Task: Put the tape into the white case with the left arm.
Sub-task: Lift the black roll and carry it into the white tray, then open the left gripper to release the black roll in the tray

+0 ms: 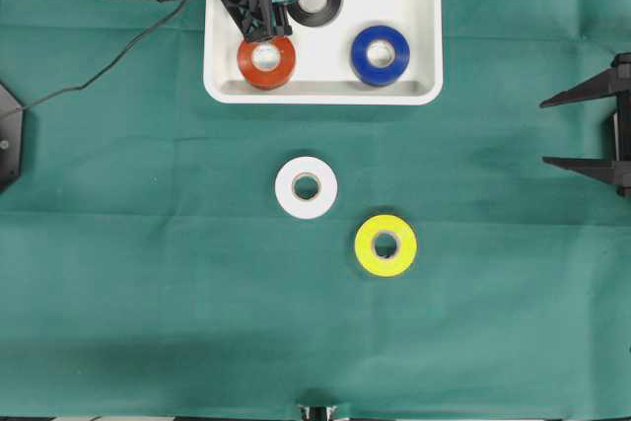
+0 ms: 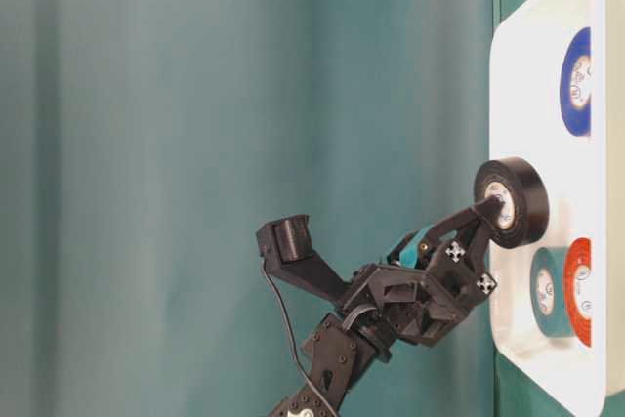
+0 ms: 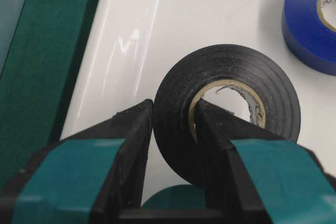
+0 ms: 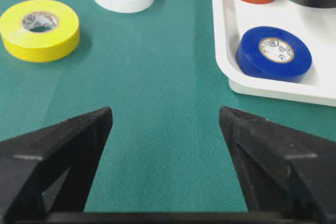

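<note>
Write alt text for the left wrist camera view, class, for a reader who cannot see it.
The left gripper pinches the wall of a black tape roll, one finger through its core and one outside, over the white case. A blue tape roll lies in the case at upper right, a teal roll peeks out below, and green cloth runs along the left.

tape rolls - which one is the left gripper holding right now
The black roll, above the white case: one finger sits inside its core, one outside. Every other roll lies flat, untouched.
</note>
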You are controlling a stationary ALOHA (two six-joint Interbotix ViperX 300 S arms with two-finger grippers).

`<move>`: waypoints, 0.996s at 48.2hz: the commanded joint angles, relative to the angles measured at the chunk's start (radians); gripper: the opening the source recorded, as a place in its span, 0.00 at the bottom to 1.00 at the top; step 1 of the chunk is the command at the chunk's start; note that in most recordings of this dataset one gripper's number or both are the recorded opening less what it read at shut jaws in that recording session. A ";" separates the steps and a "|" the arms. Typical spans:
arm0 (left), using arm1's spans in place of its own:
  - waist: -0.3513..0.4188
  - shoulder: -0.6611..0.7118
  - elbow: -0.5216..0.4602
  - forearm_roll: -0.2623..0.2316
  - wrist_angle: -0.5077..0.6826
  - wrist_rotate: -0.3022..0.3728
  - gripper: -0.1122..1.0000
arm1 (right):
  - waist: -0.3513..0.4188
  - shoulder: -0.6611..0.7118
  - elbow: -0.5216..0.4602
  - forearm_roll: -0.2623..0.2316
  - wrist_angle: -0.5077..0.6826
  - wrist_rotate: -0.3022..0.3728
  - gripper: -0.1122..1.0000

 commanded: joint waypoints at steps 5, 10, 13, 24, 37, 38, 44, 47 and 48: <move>-0.002 -0.020 -0.023 -0.002 -0.006 -0.002 0.59 | -0.002 0.006 -0.011 0.000 -0.009 0.002 0.88; -0.003 -0.023 -0.023 -0.002 -0.005 -0.003 0.87 | -0.002 0.006 -0.011 0.000 -0.009 0.002 0.88; -0.003 -0.026 -0.023 -0.002 -0.006 -0.003 0.93 | -0.002 0.006 -0.011 0.000 -0.009 0.002 0.88; -0.003 -0.034 -0.018 -0.002 -0.005 -0.003 0.92 | 0.000 0.008 -0.012 0.000 -0.011 0.002 0.88; -0.032 -0.081 0.009 -0.002 0.009 -0.005 0.92 | 0.000 0.006 -0.012 0.000 -0.009 0.002 0.88; -0.035 -0.087 0.012 -0.002 0.012 -0.005 0.92 | -0.002 0.006 -0.012 0.000 -0.009 0.002 0.88; -0.057 -0.133 0.043 -0.002 0.026 -0.005 0.92 | -0.002 0.006 -0.012 0.000 -0.009 0.002 0.88; -0.067 -0.156 0.063 -0.002 0.028 -0.006 0.92 | 0.000 0.006 -0.011 0.000 -0.009 0.002 0.88; -0.072 -0.164 0.069 -0.002 0.028 -0.006 0.92 | 0.000 0.006 -0.011 0.000 -0.009 0.002 0.88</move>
